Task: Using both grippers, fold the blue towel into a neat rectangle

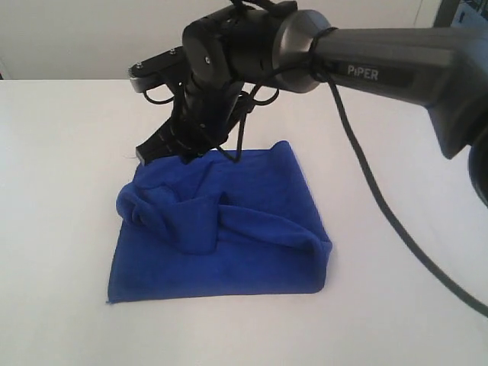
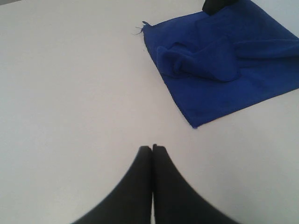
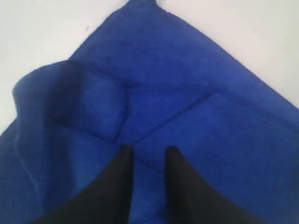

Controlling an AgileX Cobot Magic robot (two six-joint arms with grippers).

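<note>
A white table (image 1: 61, 229) is seen bearing the blue towel (image 1: 229, 252), which is laid near its middle, part folded into a near-square shape. Its front hem is set left to right in the exterior view, and a long axis cannot be told. A rumpled ridge is raised across the cloth, with one flap turned over.

The right arm (image 1: 381, 61) is stretched in from the right and bent steeply down at the wrist to the towel's far edge. The right gripper (image 3: 147, 151) is shown with fingers parted by a narrow gap, tips at the cloth, nothing visibly pinched.

The left gripper (image 2: 152, 147) is held fully closed and empty above bare table, well apart from the towel. A loose thread (image 2: 139, 29) is seen at one corner.
</note>
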